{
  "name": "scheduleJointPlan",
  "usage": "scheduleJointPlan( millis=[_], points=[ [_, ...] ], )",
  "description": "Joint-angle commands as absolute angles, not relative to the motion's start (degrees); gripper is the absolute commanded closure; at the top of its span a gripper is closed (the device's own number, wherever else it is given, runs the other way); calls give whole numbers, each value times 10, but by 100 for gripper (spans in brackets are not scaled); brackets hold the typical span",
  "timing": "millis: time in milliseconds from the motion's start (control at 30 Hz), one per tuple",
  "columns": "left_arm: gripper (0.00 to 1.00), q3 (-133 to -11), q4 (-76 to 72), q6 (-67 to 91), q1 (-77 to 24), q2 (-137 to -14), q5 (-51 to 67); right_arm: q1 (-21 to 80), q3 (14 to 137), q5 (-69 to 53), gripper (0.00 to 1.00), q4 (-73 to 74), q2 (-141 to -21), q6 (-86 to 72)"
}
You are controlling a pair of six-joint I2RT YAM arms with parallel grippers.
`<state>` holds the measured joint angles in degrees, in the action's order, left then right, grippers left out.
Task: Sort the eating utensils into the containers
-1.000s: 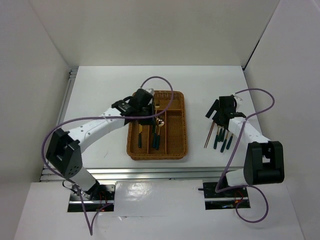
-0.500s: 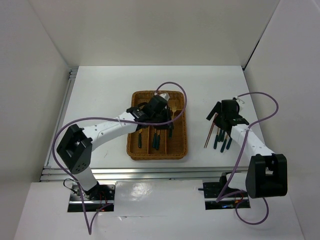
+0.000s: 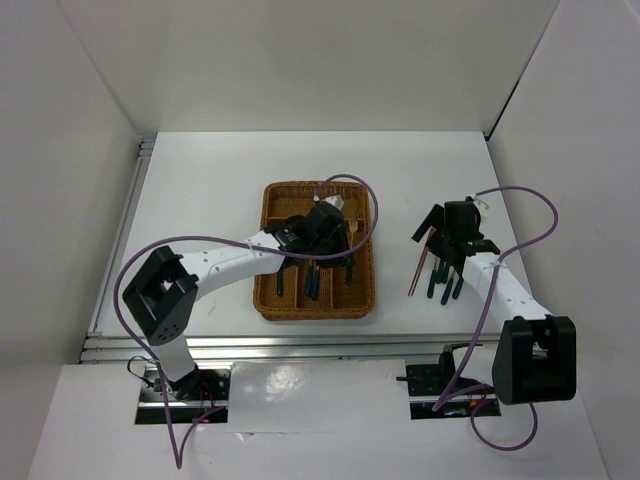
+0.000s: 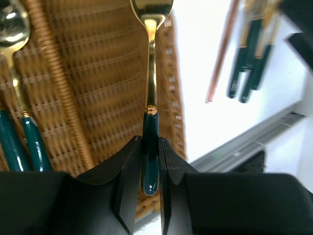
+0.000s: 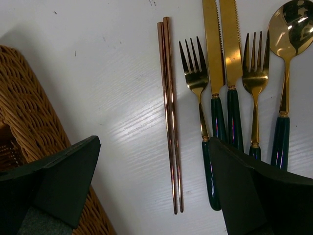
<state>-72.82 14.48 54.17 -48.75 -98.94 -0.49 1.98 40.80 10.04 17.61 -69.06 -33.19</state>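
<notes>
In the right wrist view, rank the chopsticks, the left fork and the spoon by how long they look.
1. Chopsticks: longest.
2. Left fork: somewhat shorter, wholly visible.
3. Spoon: unsure. Its visible part looks about fork length, but the picture's edge and a finger hide its ends.

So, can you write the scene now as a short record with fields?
left fingers: shut on held fork's green handle, above tray
right fingers: open, above the table pieces
tray: some green-handled pieces inside
table, right of tray: chopsticks, two forks, two knives, loose spoon
</notes>
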Motion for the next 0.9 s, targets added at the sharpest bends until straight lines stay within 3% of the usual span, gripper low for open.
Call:
scheduleJointPlan(
  millis=[0,400,500,700,867],
  points=[
    [77,-713,118,552,-492,-1005,-28,17,405,100,0,168,-678,-333],
    [69,-741,136,545,-492,-1072,-36,17,400,79,3,170,-683,-328],
    [61,-747,141,540,-492,-1078,-36,17,389,79,7,177,-678,-328],
    [35,-758,160,527,-492,-1063,-42,17,389,66,10,217,-692,-338],
    [31,-779,172,484,-492,-1007,-61,17,377,61,20,222,-705,-354]
  ],
)
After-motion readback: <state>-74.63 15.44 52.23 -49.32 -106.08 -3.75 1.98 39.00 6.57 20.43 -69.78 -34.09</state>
